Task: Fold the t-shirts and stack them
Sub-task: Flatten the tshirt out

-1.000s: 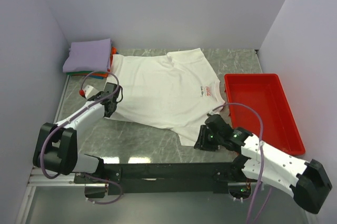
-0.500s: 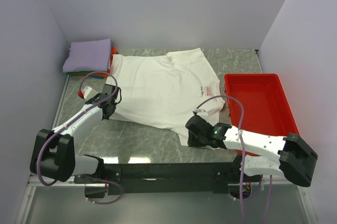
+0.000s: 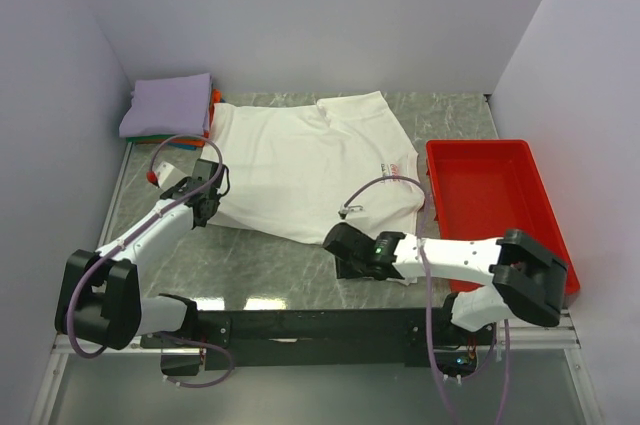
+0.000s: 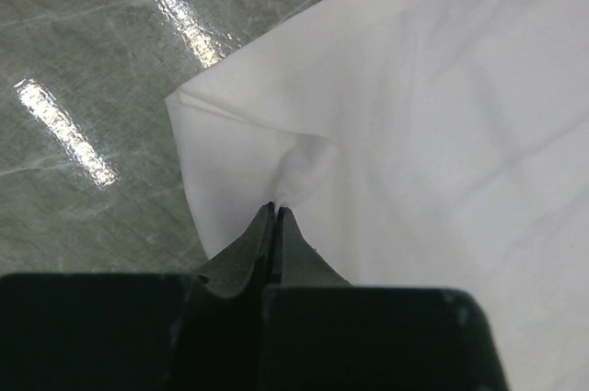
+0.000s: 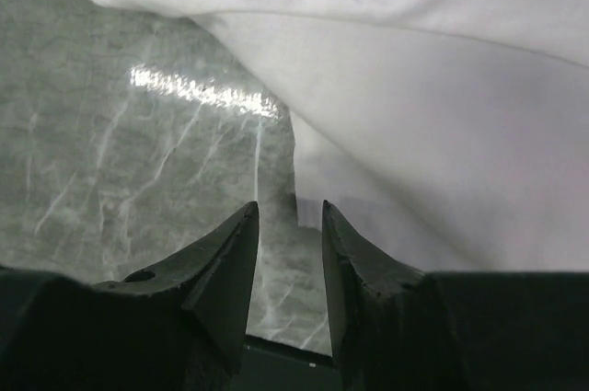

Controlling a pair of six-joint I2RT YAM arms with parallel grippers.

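A white t-shirt (image 3: 300, 165) lies spread flat on the marble table, with a small red chest logo (image 3: 400, 167) toward the right. My left gripper (image 3: 208, 207) is shut on the shirt's near-left corner; in the left wrist view the jaws (image 4: 276, 209) pinch a puckered bit of white cloth (image 4: 442, 115). My right gripper (image 3: 336, 248) sits at the shirt's near hem, open. In the right wrist view its fingertips (image 5: 290, 209) straddle a hem edge of the shirt (image 5: 442, 133) without closing on it. Folded t-shirts are stacked at the back left, lavender (image 3: 170, 103) on top.
A red plastic tray (image 3: 495, 205) stands at the right, just beyond the shirt's sleeve. Grey walls close in on the left, back and right. Bare marble (image 3: 260, 260) runs between the shirt's hem and the arms' base rail.
The right arm has swung left along the near hem, from beside the tray to under the shirt's lower edge. The left gripper has stayed shut on its corner.
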